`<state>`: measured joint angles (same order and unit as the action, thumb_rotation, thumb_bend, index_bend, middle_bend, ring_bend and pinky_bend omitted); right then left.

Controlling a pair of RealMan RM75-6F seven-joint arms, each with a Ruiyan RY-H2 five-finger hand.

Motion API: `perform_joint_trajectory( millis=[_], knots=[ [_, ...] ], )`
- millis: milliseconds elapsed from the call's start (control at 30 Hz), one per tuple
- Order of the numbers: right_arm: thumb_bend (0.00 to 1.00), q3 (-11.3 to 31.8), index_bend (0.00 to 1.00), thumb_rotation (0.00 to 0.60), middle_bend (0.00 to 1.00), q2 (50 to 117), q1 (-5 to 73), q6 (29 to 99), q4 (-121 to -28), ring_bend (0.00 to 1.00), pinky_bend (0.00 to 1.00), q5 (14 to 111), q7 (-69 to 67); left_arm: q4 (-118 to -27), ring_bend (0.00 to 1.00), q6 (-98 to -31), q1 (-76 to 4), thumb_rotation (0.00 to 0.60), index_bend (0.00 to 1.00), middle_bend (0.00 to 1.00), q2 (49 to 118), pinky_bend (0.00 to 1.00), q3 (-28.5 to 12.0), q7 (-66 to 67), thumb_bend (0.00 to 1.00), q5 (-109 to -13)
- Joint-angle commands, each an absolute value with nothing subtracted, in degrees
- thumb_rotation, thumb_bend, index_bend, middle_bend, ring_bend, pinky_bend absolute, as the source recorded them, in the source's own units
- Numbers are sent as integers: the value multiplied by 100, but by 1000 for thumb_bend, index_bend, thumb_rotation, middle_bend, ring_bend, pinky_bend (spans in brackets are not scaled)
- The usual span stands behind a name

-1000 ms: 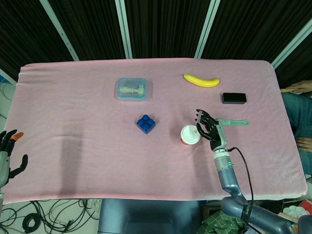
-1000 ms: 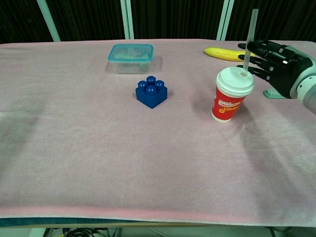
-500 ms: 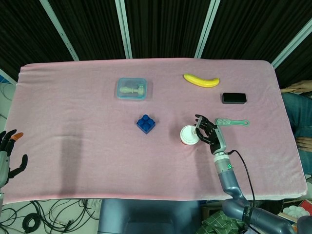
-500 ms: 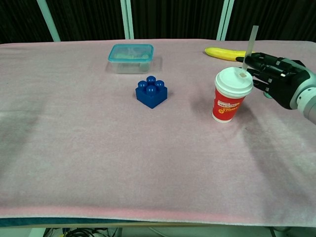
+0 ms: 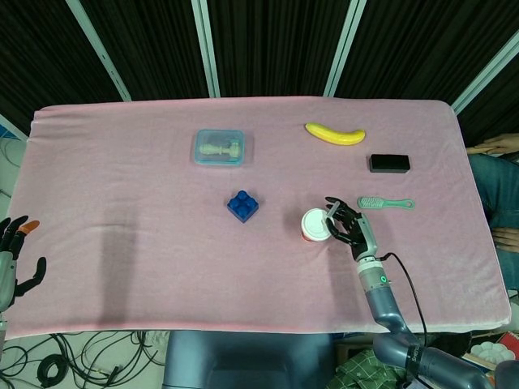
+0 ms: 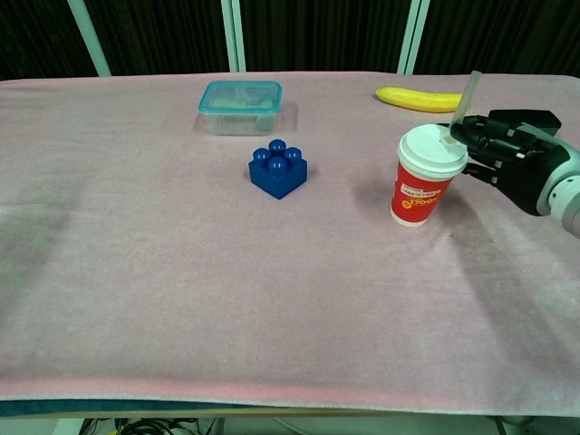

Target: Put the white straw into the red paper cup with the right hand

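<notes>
Off the worktop's (image 5: pixel 122 186) near-left edge the left hand (image 5: pixel 15 259) hangs with fingers apart, holding nothing. Near the right, the red paper cup (image 6: pixel 420 186) stands upright with the white straw (image 6: pixel 464 100) in its lid, leaning toward one o'clock. The right hand (image 6: pixel 507 159) reaches in from three o'clock, fingers pinched on the straw just above the lid.

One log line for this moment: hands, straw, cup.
right hand: pinches white straw | straw: tilted, tip in lid of red paper cup | left hand: idle, off table

The right robot hand (image 6: pixel 507 156) hides the green comb (image 5: pixel 387 203).
</notes>
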<state>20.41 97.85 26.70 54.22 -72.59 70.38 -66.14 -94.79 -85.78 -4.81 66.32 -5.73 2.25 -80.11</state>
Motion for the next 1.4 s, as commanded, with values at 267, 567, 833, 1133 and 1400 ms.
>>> perform_joint_trajectory(
  millis=[267,567,833,1133,1400],
  knots=[
    [361,1959,102,600,85,9545,2664,5407,-7396,139,203,7376,-6862,-9501,20,-8563,-480,600,201,87,6627,7,-572,262,446,-7982],
    [358,1897,62,600,75,9212,2622,5497,-7614,126,199,7577,-6935,-9523,19,-8553,-478,600,201,85,6621,8,-572,292,446,-7961],
    [319,1944,58,600,70,8281,2330,6044,-8277,112,198,7798,-6285,-9525,20,-8563,-474,600,202,85,6616,7,-574,269,446,-7969],
    [302,1611,51,600,71,6707,1670,6687,-9333,118,198,7980,-4177,-9535,19,-8612,-465,600,204,85,6611,7,-571,270,446,-8022],
    [302,893,51,600,73,6409,966,7787,-9423,121,198,8233,-320,-9536,19,-8659,-452,600,204,85,6603,7,-548,347,446,-8083]
  ],
)
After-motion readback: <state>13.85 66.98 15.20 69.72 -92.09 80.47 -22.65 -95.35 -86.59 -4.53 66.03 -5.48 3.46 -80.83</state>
